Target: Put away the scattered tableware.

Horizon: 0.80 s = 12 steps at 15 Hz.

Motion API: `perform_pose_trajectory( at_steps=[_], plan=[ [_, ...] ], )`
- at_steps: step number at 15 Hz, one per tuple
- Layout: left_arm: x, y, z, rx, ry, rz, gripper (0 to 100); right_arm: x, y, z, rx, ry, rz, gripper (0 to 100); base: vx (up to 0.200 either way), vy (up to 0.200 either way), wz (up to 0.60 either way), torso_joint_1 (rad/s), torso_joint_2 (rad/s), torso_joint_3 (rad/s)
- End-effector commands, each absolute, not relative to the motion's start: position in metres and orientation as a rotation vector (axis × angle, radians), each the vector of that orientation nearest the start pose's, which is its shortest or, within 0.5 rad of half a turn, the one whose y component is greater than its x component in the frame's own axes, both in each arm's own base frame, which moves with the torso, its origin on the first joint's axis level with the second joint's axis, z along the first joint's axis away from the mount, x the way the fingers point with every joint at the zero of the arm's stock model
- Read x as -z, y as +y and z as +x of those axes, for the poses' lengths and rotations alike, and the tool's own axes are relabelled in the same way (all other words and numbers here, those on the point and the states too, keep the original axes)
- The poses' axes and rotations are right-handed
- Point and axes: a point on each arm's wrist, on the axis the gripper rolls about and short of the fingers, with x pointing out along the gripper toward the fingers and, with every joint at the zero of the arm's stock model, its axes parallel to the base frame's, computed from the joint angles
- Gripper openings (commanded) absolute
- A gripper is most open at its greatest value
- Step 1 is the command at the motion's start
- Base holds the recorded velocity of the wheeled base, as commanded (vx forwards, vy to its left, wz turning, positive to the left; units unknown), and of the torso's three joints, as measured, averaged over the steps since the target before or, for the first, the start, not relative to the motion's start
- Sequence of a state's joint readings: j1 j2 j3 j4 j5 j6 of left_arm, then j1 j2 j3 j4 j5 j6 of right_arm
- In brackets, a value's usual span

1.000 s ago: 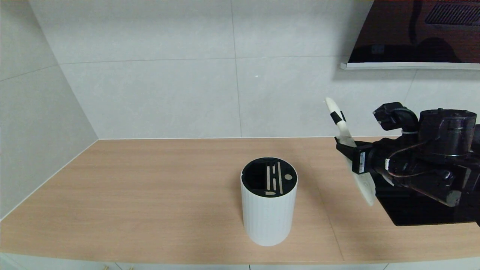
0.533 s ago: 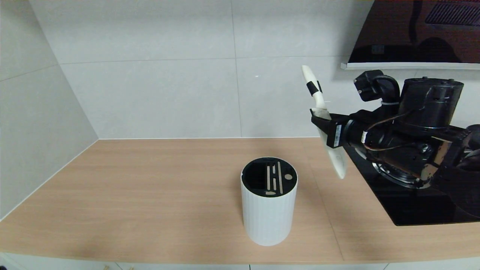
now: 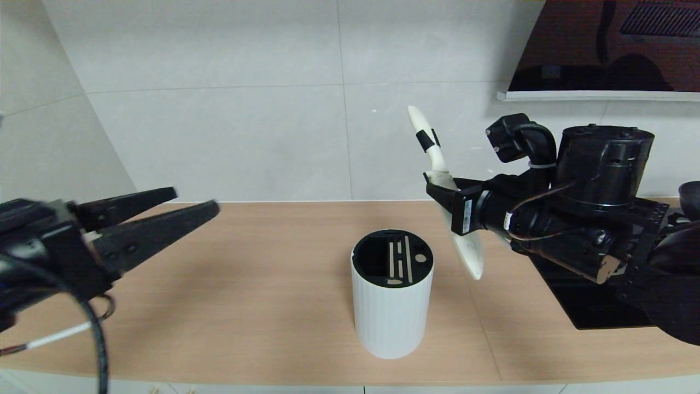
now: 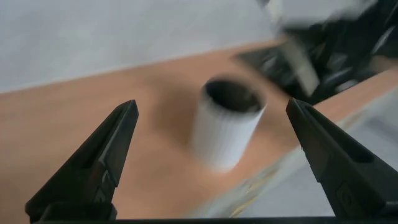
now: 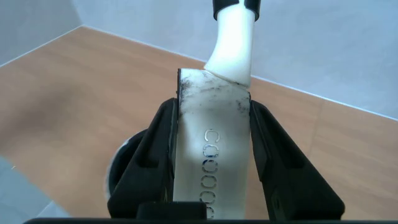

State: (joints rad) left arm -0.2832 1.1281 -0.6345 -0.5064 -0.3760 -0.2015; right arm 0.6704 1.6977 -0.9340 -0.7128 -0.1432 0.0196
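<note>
White ceramic knife (image 3: 471, 254) clamped in right gripper (image 3: 451, 202), blade down, just right of and above slotted holder (image 3: 391, 312). Left gripper (image 3: 196, 200) agape, well left. Risk: tilted blade misses slot, tips holder.

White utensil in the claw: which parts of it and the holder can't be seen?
White utensil: head view, middle hidden by the right gripper; right wrist view, both ends cut off by the edges.
Holder: left wrist view, blurred; right wrist view, mostly hidden behind the gripper.
</note>
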Motion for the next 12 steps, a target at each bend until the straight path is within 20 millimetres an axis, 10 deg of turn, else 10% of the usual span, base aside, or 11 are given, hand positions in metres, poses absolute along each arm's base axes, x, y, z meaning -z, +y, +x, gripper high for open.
perform_pose_trajectory(
  at_steps=[1, 12],
  plan=[
    [-0.222, -0.107, 0.218, 0.730, 0.158, -0.324, 100, -0.227, 0.201, 0.243, -0.552, 0.049, 0.003, 0, 0.000, 0.000, 0.00, 0.000, 0.00, 0.000],
    [-0.219, -0.158, 0.230, 0.904, 0.224, -0.698, 100, -0.216, 0.240, 0.205, -0.669, 0.081, -0.019, 0, 0.000, 0.000, 0.00, 0.000, 0.00, 0.000]
  ],
)
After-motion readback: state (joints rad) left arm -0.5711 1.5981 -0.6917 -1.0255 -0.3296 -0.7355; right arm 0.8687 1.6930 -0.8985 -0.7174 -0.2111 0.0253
